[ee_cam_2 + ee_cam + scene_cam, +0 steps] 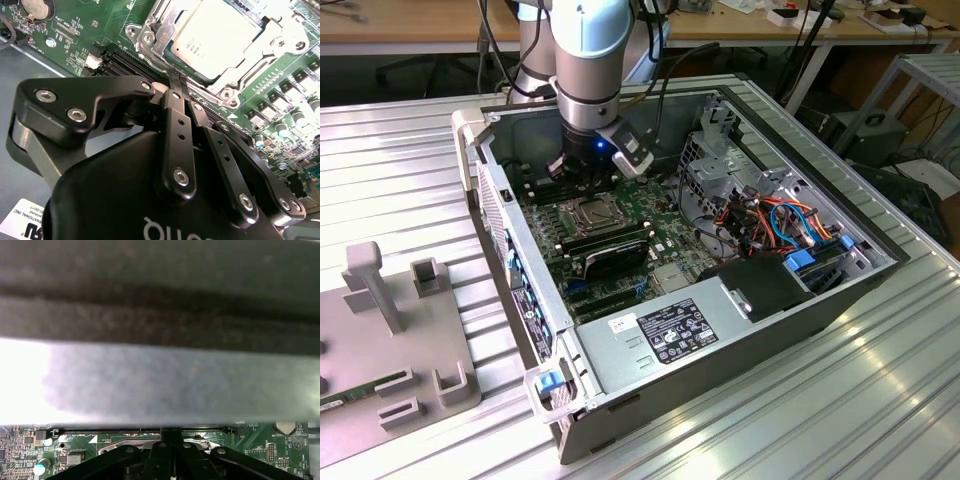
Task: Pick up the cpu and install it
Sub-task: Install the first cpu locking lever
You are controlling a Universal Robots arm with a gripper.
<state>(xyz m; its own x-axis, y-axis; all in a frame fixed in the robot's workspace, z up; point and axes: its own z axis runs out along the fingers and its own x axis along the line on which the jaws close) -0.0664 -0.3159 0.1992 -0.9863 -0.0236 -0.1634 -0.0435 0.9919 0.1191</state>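
Note:
The cpu (pixel 215 35), a flat square chip with a pale silver top, lies in the socket on the green motherboard (pixel 75 30) with the metal frame (pixel 165 35) around it. My gripper (pixel 179 82) hangs just beside the socket's edge, its black fingers pressed together with nothing visible between them. In the exterior view the arm reaches down into the open computer case, and the gripper (pixel 578 172) stands over the far edge of the socket (pixel 588 212). The first wrist view shows the fingertips (pixel 170 432) close above the board.
Long black memory sticks (pixel 608 245) lie just in front of the socket. A power supply (pixel 670 335) fills the case's near side and a cable bundle (pixel 770 220) the exterior view's right. The case wall (pixel 160 375) is close behind the gripper. A grey fixture (pixel 380 320) stands on the table.

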